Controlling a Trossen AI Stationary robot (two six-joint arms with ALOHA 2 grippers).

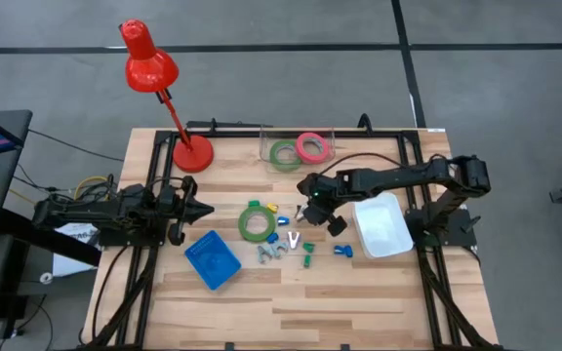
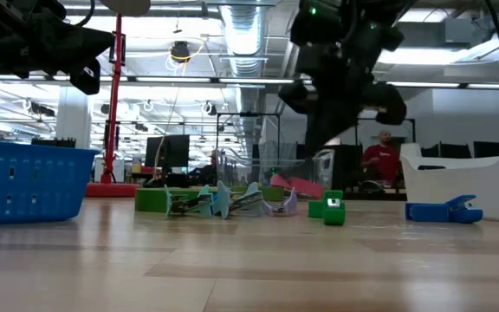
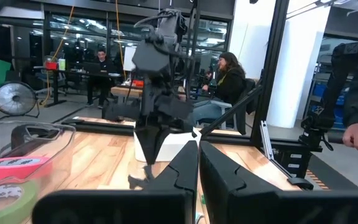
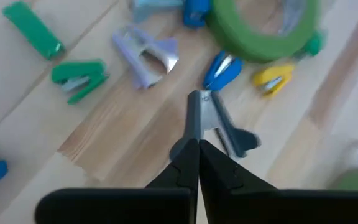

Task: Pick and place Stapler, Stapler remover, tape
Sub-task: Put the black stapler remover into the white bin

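Observation:
My right gripper (image 4: 197, 144) hangs above the scattered small pieces (image 1: 296, 244) at mid-table, shut on nothing, above a grey stapler remover (image 4: 205, 118). It also shows high over the table in the low view (image 2: 332, 130). A lavender stapler remover (image 4: 145, 57), a green stapler (image 4: 78, 78) and a green tape ring (image 1: 255, 222) lie flat on the wood. A second green ring (image 1: 284, 154) and a pink ring (image 1: 311, 146) lie in a clear tray at the far edge. My left gripper (image 1: 203, 209) waits shut at the table's left, touching nothing. My right gripper is empty, with the grey stapler remover below its two fingertips, coming from above and pointing down. The remover lies on the table below the fingers (image 3: 146, 149).
A blue basket (image 1: 212, 258) sits near the left gripper and a white bin (image 1: 383, 226) under the right arm. A red desk lamp (image 1: 191, 154) stands at the far left. Blue, yellow and green pieces lie around the green ring. People sit in the room beyond the table.

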